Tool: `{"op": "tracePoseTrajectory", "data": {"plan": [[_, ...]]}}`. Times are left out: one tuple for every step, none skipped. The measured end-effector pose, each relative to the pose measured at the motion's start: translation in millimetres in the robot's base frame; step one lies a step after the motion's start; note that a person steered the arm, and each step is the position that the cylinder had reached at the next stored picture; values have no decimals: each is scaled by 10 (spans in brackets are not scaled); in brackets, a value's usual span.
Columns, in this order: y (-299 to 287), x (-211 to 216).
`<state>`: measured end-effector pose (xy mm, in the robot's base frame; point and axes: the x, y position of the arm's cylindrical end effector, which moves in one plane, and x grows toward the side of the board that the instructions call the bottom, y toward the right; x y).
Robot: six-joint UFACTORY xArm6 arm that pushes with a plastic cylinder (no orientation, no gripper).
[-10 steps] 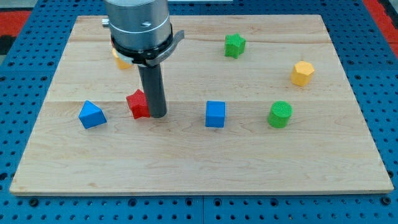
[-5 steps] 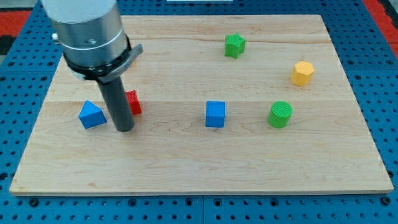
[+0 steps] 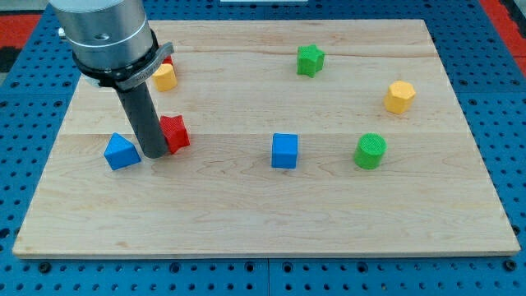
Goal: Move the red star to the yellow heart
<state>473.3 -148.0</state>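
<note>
The red star (image 3: 174,133) lies on the wooden board at the view's left of centre. The yellow heart (image 3: 165,76) lies above it, partly hidden behind the arm's metal body. My tip (image 3: 154,154) rests on the board between the red star and the blue triangular block (image 3: 122,152), touching the star's left side. The rod hides the star's left edge.
A blue cube (image 3: 284,150) sits at the centre. A green cylinder (image 3: 370,151) lies at the right, a yellow hexagon (image 3: 399,96) at the upper right and a green star (image 3: 310,59) at the top. A red block (image 3: 168,60) peeks out beside the arm above the heart.
My tip went from the star's right side, around below it, to its left side. The star has shifted slightly to the left. The yellow heart shows again.
</note>
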Motion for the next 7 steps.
{"op": "tracePoseTrajectory", "data": {"plan": [[90,48],[224,115],[310,116],[239,63],[155,-2],[114,-80],[130,-83]]}}
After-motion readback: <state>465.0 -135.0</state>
